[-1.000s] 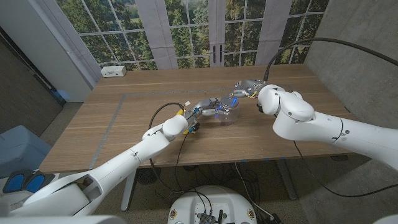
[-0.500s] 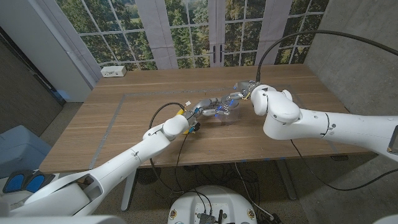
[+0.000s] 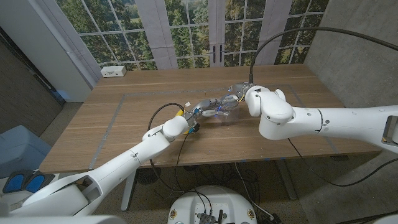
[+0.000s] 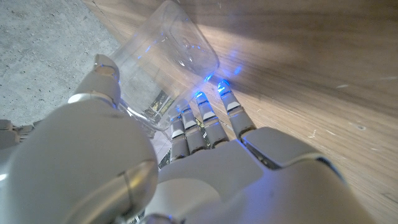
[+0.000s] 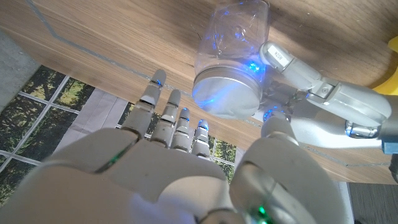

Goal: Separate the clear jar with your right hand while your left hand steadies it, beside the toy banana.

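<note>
Wooden worktop (image 3: 124, 124) under a wall of tall windows, with both robot arms converging on its middle. Nearest the camera, the left arm reaches in from the lower left corner, its left hand (image 3: 205, 109) against the clear jar (image 3: 227, 107) on the near-left side; the left wrist view shows its fingers (image 4: 205, 118) laid along the jar's transparent wall and the thumb (image 4: 102, 78) around the other side, so the jar (image 4: 165, 59) is gripped and steadied. The jar stands on the worktop, its long axis upright as far as the views show, and its silver lid (image 5: 227, 93) faces the right wrist camera. Just beyond, the right hand (image 3: 239, 92) comes in from the right and hovers by the jar's top; in the right wrist view its fingers (image 5: 168, 118) are spread apart and hold nothing, with the lid lying just ahead of the fingertips and a gap visible between them. A yellow shape (image 5: 390, 62) at that view's edge is probably the toy banana, though too little shows to be sure. The coming move appears to turn on closing that gap: the lid sits straight ahead of the right fingers, along the jar's axis, while the left hand already has the body. Farther back, a small white box (image 3: 113, 71) rests near the worktop's far left edge
</note>
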You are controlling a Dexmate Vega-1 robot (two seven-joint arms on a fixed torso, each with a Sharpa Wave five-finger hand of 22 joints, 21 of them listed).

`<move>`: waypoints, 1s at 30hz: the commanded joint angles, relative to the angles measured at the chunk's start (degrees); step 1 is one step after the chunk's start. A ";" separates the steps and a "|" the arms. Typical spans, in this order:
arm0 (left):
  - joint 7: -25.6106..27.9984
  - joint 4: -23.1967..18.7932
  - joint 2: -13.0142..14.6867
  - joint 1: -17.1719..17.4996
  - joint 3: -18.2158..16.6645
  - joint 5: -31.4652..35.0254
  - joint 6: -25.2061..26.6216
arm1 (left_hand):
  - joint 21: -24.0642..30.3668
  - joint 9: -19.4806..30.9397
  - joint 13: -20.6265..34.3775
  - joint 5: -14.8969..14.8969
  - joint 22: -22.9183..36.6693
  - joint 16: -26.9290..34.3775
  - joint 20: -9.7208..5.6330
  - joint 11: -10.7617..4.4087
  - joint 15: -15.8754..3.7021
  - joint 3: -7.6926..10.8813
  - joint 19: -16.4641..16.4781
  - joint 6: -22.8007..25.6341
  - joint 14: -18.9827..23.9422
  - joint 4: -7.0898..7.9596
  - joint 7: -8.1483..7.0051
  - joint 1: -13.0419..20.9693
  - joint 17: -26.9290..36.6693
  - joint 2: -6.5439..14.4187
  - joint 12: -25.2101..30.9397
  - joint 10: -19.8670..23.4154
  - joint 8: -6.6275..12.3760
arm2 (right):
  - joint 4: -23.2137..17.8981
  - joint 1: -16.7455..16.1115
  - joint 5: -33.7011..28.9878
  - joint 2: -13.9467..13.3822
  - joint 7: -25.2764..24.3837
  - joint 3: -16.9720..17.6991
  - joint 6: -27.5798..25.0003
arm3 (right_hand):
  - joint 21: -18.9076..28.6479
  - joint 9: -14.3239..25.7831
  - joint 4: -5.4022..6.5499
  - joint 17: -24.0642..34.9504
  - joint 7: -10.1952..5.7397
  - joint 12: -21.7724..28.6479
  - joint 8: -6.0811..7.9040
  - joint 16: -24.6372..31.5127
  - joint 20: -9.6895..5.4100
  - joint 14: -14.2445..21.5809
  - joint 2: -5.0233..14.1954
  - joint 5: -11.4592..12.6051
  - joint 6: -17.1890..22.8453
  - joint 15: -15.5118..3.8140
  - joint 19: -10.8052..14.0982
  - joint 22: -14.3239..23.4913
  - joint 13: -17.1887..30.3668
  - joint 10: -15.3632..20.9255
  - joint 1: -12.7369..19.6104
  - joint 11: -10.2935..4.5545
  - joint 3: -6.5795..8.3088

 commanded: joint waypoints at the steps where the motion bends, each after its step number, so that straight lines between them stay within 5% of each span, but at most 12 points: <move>1: 0.21 -0.23 0.47 0.39 -0.31 0.14 -0.70 | -0.19 0.89 0.16 0.49 0.10 -0.01 0.13 -1.15 -3.93 0.10 -0.27 4.54 -0.29 0.09 -0.81 3.70 0.14 3.88 0.16 1.92 1.20 | 2.16 4.20 1.06 2.63 0.01 -4.85 -2.19 | 0.50 0.09 0.13 0.32 -0.58 0.51 0.44 0.48 0.03 0.91 0.12 0.48 1.08 0.05 0.86 0.28 0.19 0.53 -0.14 0.17 -0.35; 7: 0.10 -0.20 0.62 0.49 -0.44 0.04 -0.91 | -0.21 0.85 0.15 0.49 0.09 -0.07 0.11 -1.11 -3.94 0.03 -0.28 4.55 -0.38 0.11 -0.77 3.73 0.14 3.89 0.10 2.00 1.09 | 4.58 3.66 -4.21 4.35 5.01 -5.21 -2.19 | 1.26 0.10 0.26 0.61 -1.10 0.64 0.49 0.70 -0.55 1.15 0.29 0.42 1.23 0.20 2.78 0.34 0.33 0.73 -0.21 0.18 -0.51; 14: 0.00 0.10 0.66 0.50 -0.68 -0.18 -1.35 | -0.22 0.81 0.14 0.49 0.09 -0.11 0.12 -1.12 -3.98 -0.04 -0.31 4.55 -0.46 0.14 -0.77 3.75 0.14 3.92 0.00 1.99 0.96 | 6.15 2.49 -12.99 5.58 12.04 -5.32 -2.19 | 2.08 0.15 -0.61 1.32 -4.21 1.37 1.71 1.76 -1.88 2.80 2.07 0.16 4.68 -0.98 4.74 0.47 0.63 2.37 2.57 -0.32 0.63; 21: -0.29 0.56 0.59 0.34 -0.75 -0.34 -1.94 | -0.24 0.77 0.13 0.49 0.09 -0.10 0.07 -1.13 -4.09 -0.12 -0.32 4.66 -0.41 0.15 -0.71 3.78 0.13 3.94 -0.12 1.95 0.88 | 6.03 1.73 -13.22 5.62 9.99 -4.96 -2.13 | 4.69 0.31 -1.52 3.20 -6.13 3.28 4.33 4.66 -4.99 6.71 3.67 -0.15 13.14 -3.87 9.47 1.07 1.38 7.11 9.23 -2.30 2.26; 30: -0.60 1.11 0.44 0.07 -0.85 -0.53 -2.57 | -0.25 0.72 0.12 0.49 0.09 -0.16 0.04 -1.05 -4.13 -0.23 -0.33 4.70 -0.52 0.21 -0.54 3.77 0.13 3.99 -0.20 2.07 0.72 | 5.24 1.54 -8.86 3.49 6.16 -3.80 3.25 | 7.33 0.72 -2.36 6.31 -5.30 4.21 8.02 7.84 -10.02 7.67 4.33 0.00 24.07 -8.35 11.20 1.84 2.79 9.58 22.57 -4.81 4.26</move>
